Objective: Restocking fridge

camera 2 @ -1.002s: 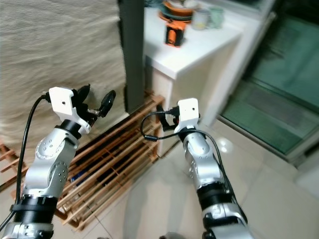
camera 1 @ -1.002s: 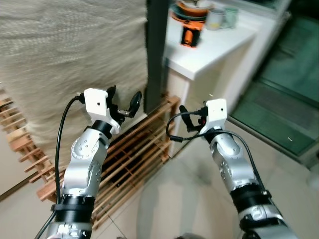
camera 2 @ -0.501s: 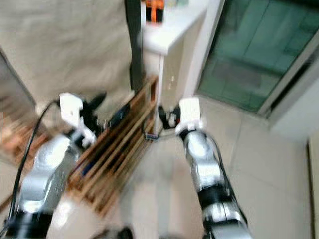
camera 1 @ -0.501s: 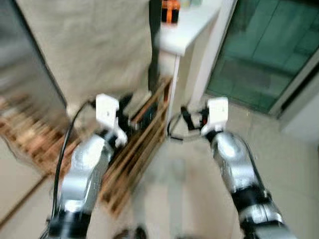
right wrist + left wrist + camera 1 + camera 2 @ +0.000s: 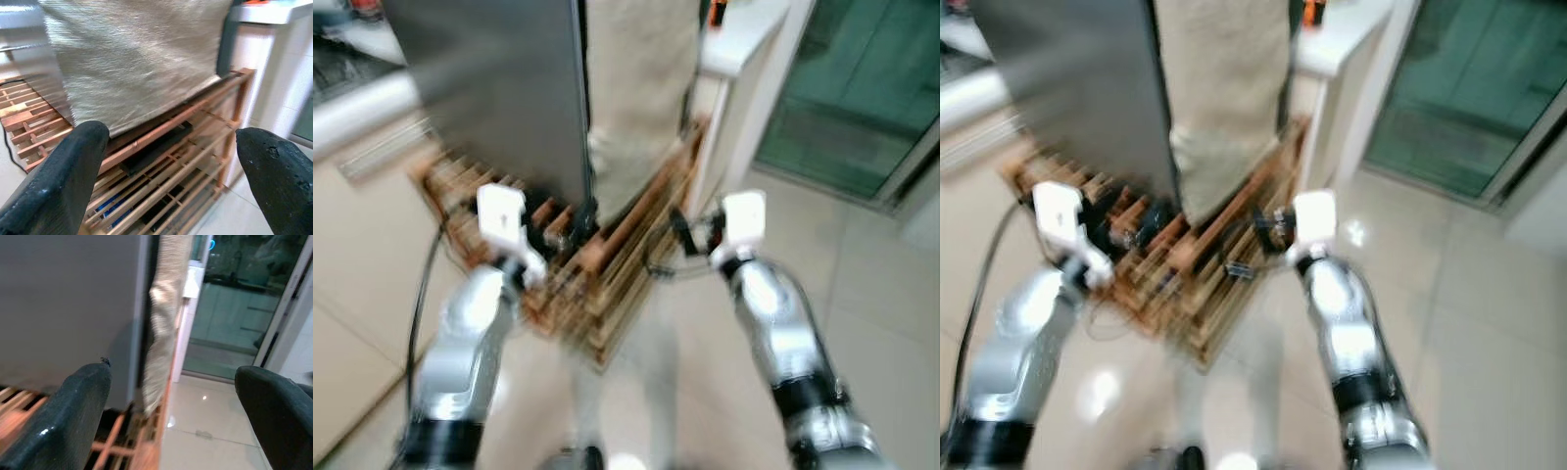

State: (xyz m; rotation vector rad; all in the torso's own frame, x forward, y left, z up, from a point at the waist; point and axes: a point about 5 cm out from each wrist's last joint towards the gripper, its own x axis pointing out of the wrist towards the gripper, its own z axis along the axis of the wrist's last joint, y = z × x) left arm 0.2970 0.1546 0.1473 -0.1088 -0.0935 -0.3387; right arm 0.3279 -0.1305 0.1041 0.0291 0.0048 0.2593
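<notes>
The picture is blurred. A tall grey fridge-like panel [image 5: 499, 88] stands at the upper left, also in the left wrist view [image 5: 68, 308]. Both arms are raised in front of me, holding nothing. My left gripper [image 5: 560, 221] hangs open before the wooden rack [image 5: 617, 245], its black fingers [image 5: 73, 416] spread wide. My right gripper [image 5: 689, 233] is open too, fingers [image 5: 68, 176] far apart, pointing at the rack [image 5: 186, 147] and the cloth above it.
A beige woven cloth [image 5: 636, 98] hangs beside the grey panel, over the slatted rack. A white counter [image 5: 744, 44] with an orange item [image 5: 717, 12] is at the upper right. Green glass doors [image 5: 862, 88] stand to the right. Pale tiled floor [image 5: 881, 323] lies around.
The whole picture has swung: the grey panel has come into view at the left and the counter has slid to the upper right. Both arms keep the same raised pose.
</notes>
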